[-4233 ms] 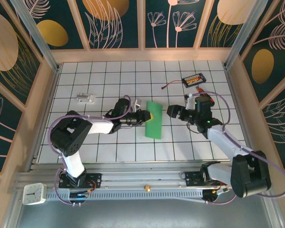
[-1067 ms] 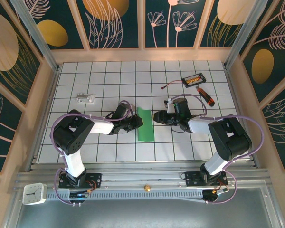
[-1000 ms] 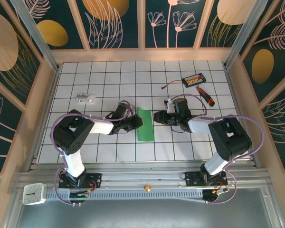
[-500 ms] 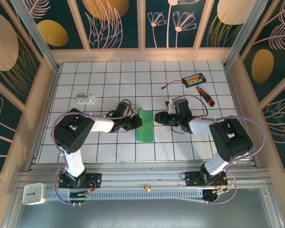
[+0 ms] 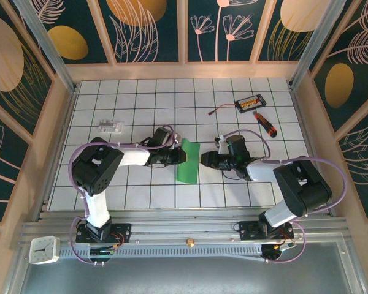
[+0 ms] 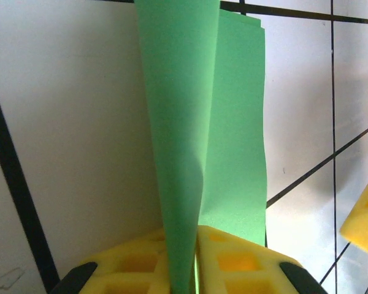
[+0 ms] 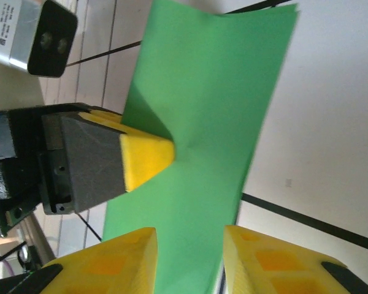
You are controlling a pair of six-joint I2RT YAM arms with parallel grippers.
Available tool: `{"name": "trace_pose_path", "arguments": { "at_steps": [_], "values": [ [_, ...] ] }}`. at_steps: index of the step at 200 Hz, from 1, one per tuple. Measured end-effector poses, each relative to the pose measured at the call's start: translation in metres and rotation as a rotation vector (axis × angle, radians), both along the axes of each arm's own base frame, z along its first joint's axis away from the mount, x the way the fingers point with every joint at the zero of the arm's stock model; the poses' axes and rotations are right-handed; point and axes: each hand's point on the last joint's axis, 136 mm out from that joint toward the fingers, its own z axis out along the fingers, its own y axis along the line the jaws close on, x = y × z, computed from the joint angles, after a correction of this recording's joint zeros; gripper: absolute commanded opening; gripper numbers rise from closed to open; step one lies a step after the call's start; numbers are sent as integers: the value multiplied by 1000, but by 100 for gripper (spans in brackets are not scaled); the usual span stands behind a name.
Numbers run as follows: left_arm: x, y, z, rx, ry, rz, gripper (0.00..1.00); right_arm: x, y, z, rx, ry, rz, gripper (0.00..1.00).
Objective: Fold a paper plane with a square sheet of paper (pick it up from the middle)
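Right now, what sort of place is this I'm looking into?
Probably a robot lab's test booth: a white gridded table boxed in by leaf-patterned wall panels, with a left arm and a right arm bolted to a metal rail, working on green paper.

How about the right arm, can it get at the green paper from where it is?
Probably yes. The right gripper is open right at the green paper's edge with nothing between, and the left gripper pinches the opposite side, leaving this edge free.
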Motion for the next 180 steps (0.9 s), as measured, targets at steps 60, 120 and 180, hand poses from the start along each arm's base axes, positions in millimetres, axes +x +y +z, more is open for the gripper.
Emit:
{"name": "trace_pose_path", "arguments": {
  "at_steps": [60,120,180],
  "values": [
    [1,1,0,-3,8,34,16,-4,16,-14,30,72,-17,32],
    [2,2,-2,0,2,61,14,11,4,-14,-8,35,-102,31],
    [2,2,-1,10,-9,75,16,18,-3,-14,-21,20,-137,31]
  ]
}}
